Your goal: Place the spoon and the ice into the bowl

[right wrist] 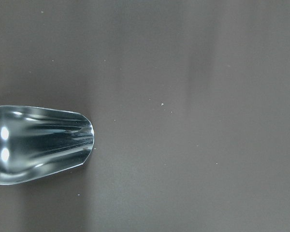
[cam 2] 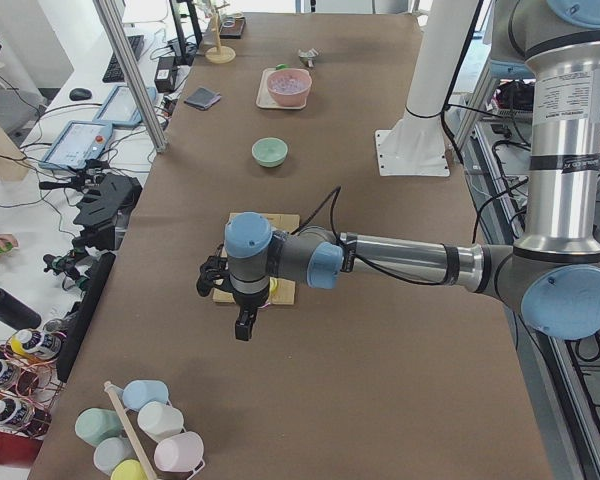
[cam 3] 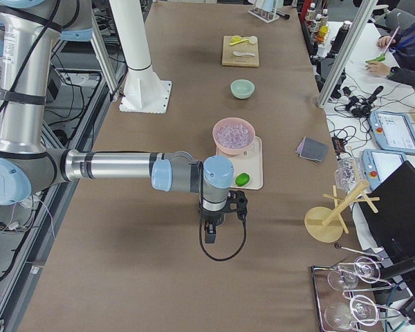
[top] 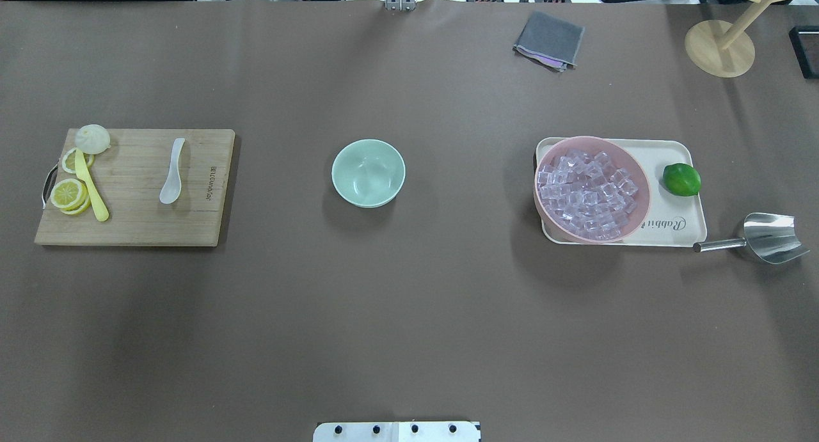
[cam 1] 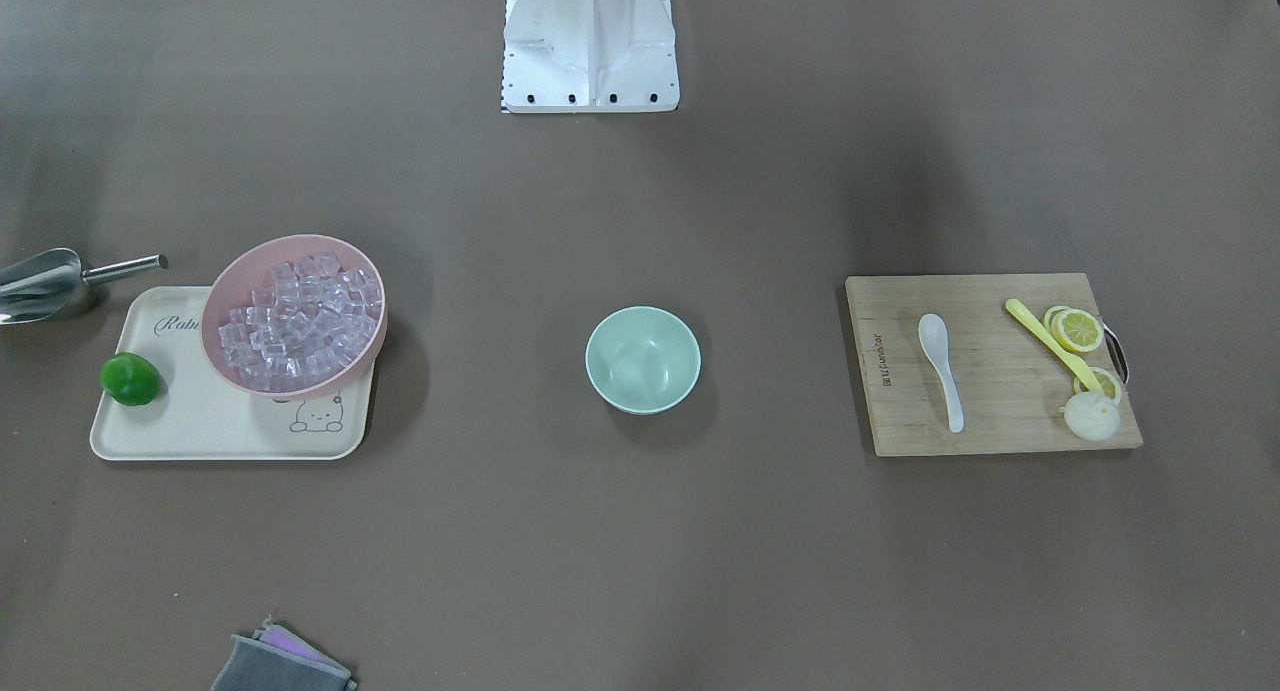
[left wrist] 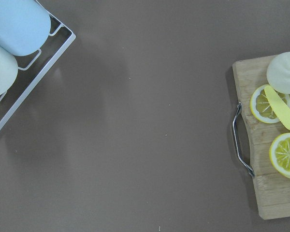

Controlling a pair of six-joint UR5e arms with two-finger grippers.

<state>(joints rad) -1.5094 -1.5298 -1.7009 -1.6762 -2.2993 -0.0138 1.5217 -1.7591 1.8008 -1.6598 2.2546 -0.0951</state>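
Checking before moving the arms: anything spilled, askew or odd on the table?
No spills. The pink bowl holding the ice overhangs the tray at the end nearest the mint bowl, so it may sit unevenly. The spoon lies on the cutting board.

The bowl (top: 368, 173) is placed centrally, with the cutting board (top: 134, 228) well apart to the robot's left and the tray (top: 672, 148) to its right. The spoon (top: 173, 180) is laid on the board, inward of the long utensil (top: 89, 189) and lemon slices (top: 69, 192). The ice (top: 585, 196) is held in a larger bowl (top: 537, 202) on the tray, beside a lime (top: 681, 179); a scoop (top: 764, 237) is laid just outside the tray.
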